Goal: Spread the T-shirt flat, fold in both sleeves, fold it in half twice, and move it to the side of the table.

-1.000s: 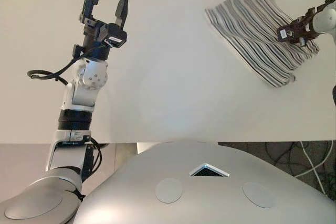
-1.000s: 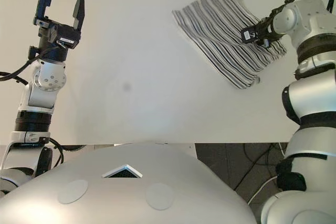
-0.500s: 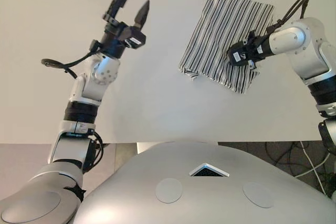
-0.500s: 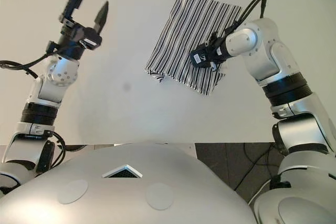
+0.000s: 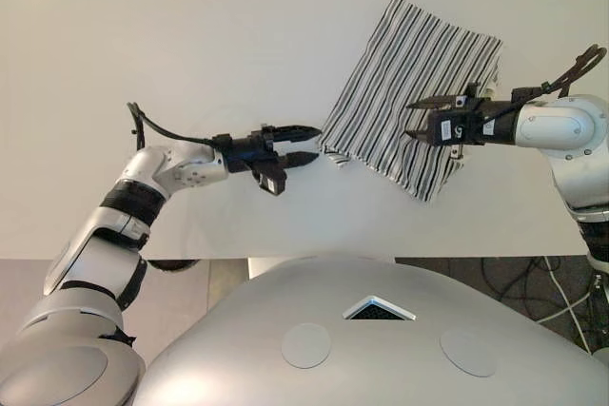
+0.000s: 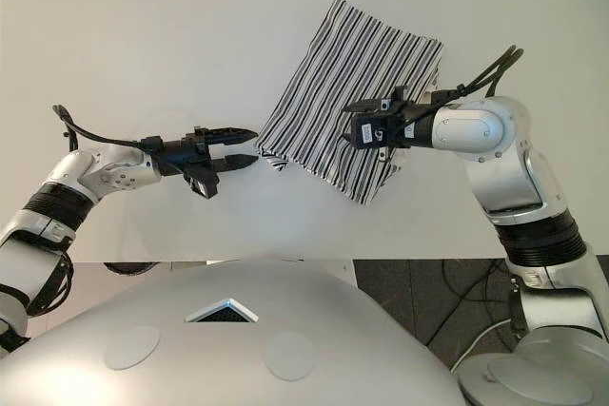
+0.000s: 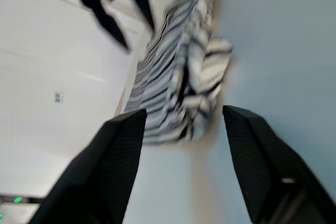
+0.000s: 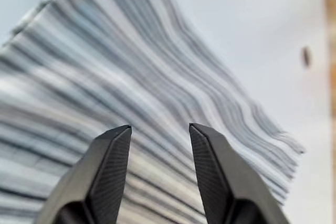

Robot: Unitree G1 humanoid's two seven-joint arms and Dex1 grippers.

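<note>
Already folded into a compact striped rectangle, the T-shirt (image 5: pixel 409 83) lies skewed on the tabletop (image 5: pixel 190 35), towards its far right part. The left claw (image 5: pixel 315 143) is spread, its tips level with the shirt's rumpled near-left corner and just beside it, not touching as far as I can tell. The right claw (image 5: pixel 411 120) is spread too, poised over the shirt's near-right portion and holding nothing. By its look the cloth is light, limp and layered, so pinched by one ply it would likely unfold or trail. Better to take hold at opposite edges, closing through every layer, and move it evenly to the side
</note>
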